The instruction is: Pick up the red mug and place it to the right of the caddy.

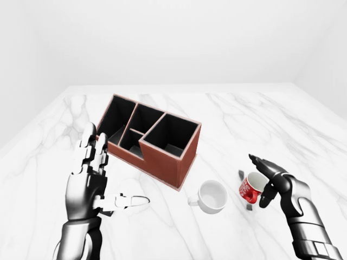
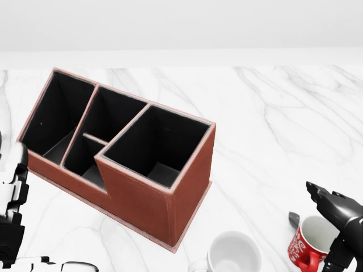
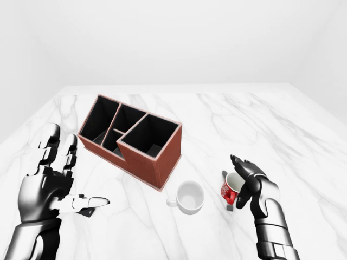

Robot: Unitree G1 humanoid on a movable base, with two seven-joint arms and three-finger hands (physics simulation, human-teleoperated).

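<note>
The red mug [image 1: 249, 188] with white lettering is tilted, its mouth up and to the right, at the lower right of the left-eye view. My right hand [image 1: 255, 181] is shut on it, with fingers [image 1: 265, 165] over the rim and down its right side. The mug seems slightly off the marble, with a shadow under it. The red-brown caddy [image 1: 162, 158], with several black compartments, stands to the left of the mug, at the centre of the view. My left hand [image 1: 111, 173] is open and empty, raised at the lower left beside the caddy's left end.
A white mug [image 1: 212, 196] stands upright between the caddy's near corner and the red mug. The white marble table [image 1: 255, 124] stretches to the right of the caddy and toward the top of the view. White walls surround it.
</note>
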